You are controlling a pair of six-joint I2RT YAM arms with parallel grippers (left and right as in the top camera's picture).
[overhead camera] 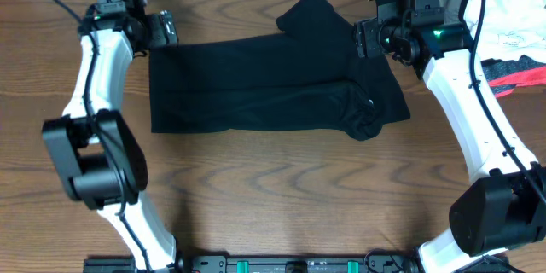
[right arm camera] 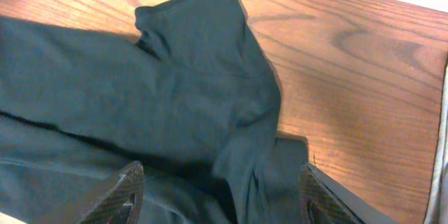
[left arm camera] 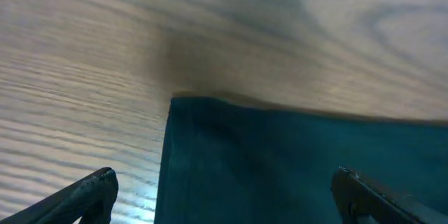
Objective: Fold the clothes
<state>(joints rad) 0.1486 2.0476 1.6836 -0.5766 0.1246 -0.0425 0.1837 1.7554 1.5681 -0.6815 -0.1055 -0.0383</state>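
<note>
The shirt [overhead camera: 256, 85] lies on the table [overhead camera: 256, 213], folded lengthwise into a wide black band, with one sleeve [overhead camera: 309, 13] sticking out past its far edge near the right end.

The left arm stands off the shirt's left side. Its forearm reaches away to the far-left corner, and the wrist is turned in toward the cloth. The left gripper [overhead camera: 166, 30] is low over that corner [left arm camera: 280, 161], its fingers [left arm camera: 91, 192] spread wide and holding nothing.

The right arm slants up along the shirt's right side, with its wrist bent in over the shoulder below the sleeve. The right gripper [overhead camera: 365, 38] hangs above the cloth, its fingers [right arm camera: 119, 196] apart and the fabric lying loose between them, ungripped.

A pile [overhead camera: 512, 17] of other garments lies to the right of the shirt.
</note>
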